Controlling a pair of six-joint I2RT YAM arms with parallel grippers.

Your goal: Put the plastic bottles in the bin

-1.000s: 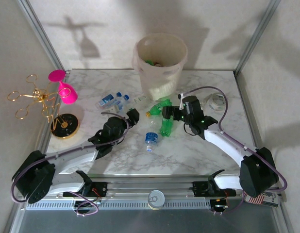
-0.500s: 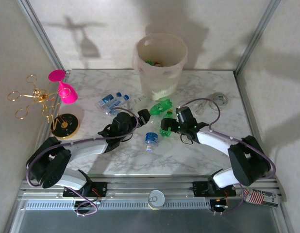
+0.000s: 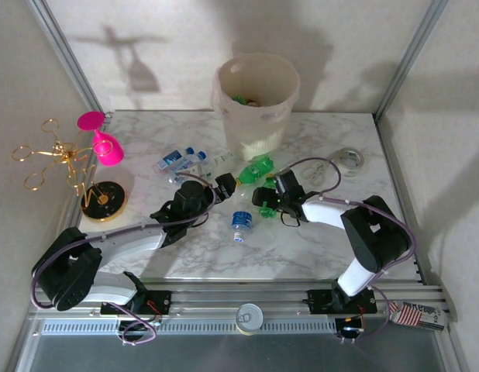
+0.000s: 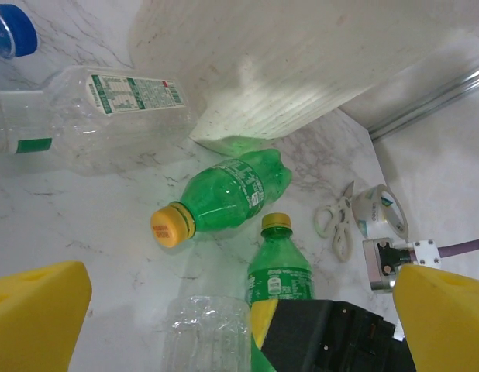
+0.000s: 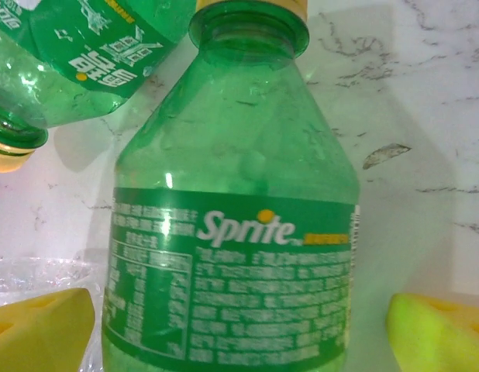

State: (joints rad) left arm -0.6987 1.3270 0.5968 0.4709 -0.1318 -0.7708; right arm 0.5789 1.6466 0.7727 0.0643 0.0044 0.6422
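Note:
Two green bottles with yellow caps lie in front of the cream-white bin (image 3: 255,101). One (image 3: 257,169) (image 4: 224,194) points its cap to the left. The other, a Sprite bottle (image 3: 267,204) (image 5: 236,232), lies between the yellow fingers (image 5: 441,333) of my right gripper (image 3: 264,198), which is open with a small gap on each side. My left gripper (image 3: 224,186) (image 4: 239,325) is open just left of both green bottles, over a clear bottle (image 4: 205,333). Another clear bottle with a blue cap (image 3: 240,225) lies nearer. Two more clear bottles (image 3: 181,160) lie at the left.
A pink goblet (image 3: 104,143) and a gold wire stand (image 3: 100,198) are at the far left. White scissors (image 4: 336,221) and a clear tape ring (image 3: 348,160) (image 4: 383,209) lie right of the green bottles. The bin wall (image 4: 301,54) rises just behind them.
My right gripper has dropped low and moved left around the Sprite bottle. My left gripper has slid right toward the green bottles.

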